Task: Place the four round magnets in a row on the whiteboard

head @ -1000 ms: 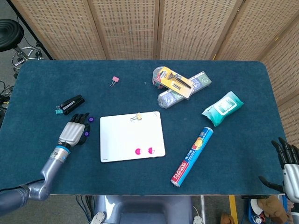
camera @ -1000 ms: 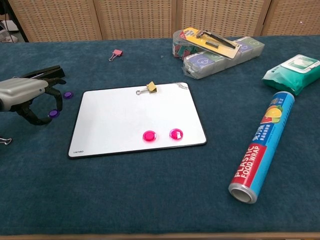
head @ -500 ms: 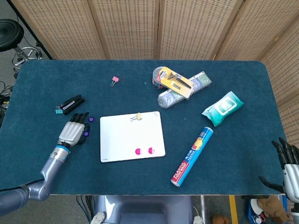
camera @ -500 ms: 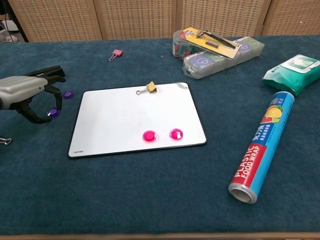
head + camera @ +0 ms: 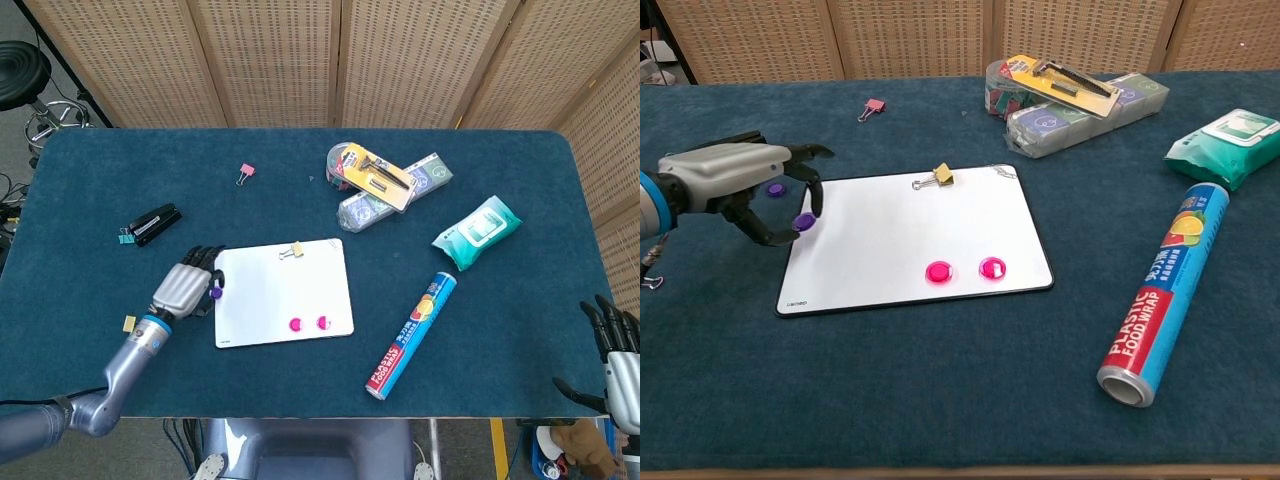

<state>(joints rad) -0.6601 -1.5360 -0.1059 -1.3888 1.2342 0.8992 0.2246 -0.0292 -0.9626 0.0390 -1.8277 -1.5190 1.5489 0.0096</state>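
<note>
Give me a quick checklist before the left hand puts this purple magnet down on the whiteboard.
1. Purple magnet pinched in left hand: ok.
2. Magnet over the whiteboard: at its left edge, not fully over; not ok.
3. Board space left of the two pink magnets free: ok.
4. Binder clip clear of the row: ok.
5. Second purple magnet on the board: not ok, on the table.
6. Right hand out of the way: ok.

Right hand (image 5: 621,352) cut off at head view's corner, grip unclear.

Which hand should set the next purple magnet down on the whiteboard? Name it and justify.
Left. The left hand already pinches a purple magnet at the whiteboard's left edge; the right hand hangs off the table's near right corner.
</note>
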